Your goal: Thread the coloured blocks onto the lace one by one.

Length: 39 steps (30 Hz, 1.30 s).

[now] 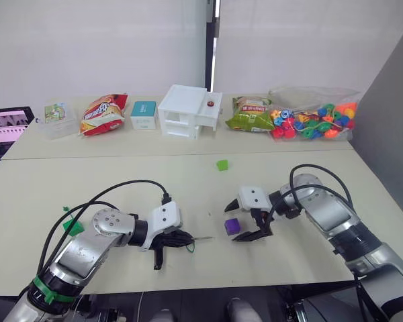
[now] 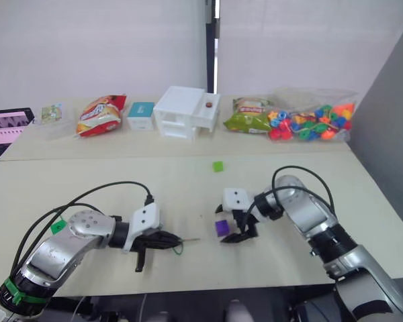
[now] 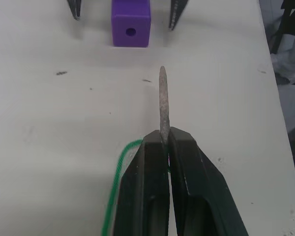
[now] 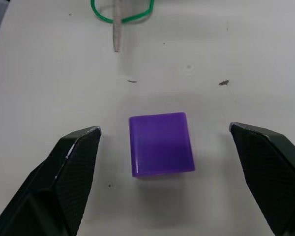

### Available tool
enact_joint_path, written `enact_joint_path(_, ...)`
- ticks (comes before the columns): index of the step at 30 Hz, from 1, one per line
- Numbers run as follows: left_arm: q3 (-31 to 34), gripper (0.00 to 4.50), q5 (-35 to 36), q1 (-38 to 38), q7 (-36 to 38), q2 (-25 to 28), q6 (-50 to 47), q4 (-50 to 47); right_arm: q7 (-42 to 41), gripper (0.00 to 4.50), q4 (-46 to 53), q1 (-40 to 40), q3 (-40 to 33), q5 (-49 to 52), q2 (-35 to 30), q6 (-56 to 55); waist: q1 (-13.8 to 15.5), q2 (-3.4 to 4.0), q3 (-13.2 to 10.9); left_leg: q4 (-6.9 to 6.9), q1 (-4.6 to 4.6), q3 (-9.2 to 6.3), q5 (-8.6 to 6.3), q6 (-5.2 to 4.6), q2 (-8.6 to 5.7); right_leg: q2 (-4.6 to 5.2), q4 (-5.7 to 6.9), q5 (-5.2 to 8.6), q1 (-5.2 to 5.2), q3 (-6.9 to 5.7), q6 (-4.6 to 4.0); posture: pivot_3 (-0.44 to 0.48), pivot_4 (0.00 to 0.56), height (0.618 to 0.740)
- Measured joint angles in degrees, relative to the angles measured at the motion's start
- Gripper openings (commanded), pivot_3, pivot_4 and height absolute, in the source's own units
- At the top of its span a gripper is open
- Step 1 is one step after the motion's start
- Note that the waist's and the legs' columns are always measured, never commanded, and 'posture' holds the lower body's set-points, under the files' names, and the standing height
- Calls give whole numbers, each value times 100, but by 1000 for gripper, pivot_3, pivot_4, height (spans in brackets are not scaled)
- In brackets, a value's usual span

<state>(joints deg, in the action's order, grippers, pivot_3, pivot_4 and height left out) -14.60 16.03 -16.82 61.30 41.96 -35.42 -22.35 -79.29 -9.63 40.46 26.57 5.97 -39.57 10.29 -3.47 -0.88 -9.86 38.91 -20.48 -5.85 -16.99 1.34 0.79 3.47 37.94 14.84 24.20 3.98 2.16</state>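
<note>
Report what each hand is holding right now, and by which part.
The left hand pinches the lace at the base of its stiff pale tip. The right hand holds nothing; it is open around the purple block.

Looks like an office or lab test room, not a home. I'm at two plain pale tables [image 1: 87,181] pushed together w/ a seam between, bare white walls [image 1: 94,47] behind, grey partition panel [image 1: 389,100] on my right. Far table is laid out like a props bench: snack bags [image 1: 103,114], small teal box [image 1: 143,115], white mini drawer unit [image 1: 190,111], clear bag of bright beads [image 1: 314,121], clear tub [image 1: 56,121]. A laptop [image 1: 7,127] w/ pinkish screen sits at the far left edge. No household furniture, just test items in a row.
</note>
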Motion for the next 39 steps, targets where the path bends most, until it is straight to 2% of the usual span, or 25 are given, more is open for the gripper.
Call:
enact_joint_path(6,-35,0,-37,-51,-174,41,-82,-66,-52,1242,-328,-12,-39,-115,160,-240,53,0,0,0,2,1,0,0,0,0,2,0,0,0,0,0,150,740)
enact_joint_path(13,-431,0,-297,-866,-651,-179,-900,-53,222,1199,311,-418,-221,-131,173,158,92,0,0,2,2,-1,0,0,-2,-1,6,0,-1,0,0,0,150,740)
enact_joint_path(19,-775,0,-289,-1059,-833,-264,-1616,-233,548,1199,971,-714,-255,-185,189,696,82,0,0,2,4,-3,0,0,-1,-3,7,0,-1,0,0,0,150,740)
enact_joint_path(34,-917,0,-235,-1329,-803,-298,-1703,-227,846,1199,1280,-729,-225,-304,326,1218,96,0,0,2,6,-2,2,4,-3,-3,6,0,-4,0,0,0,150,740)
enact_joint_path(39,-1047,0,-240,-1458,-790,-475,-1695,-71,873,1199,1331,-729,-224,-303,329,1323,97,0,0,2,5,-2,2,4,-3,-2,6,0,-4,1,0,0,150,740)
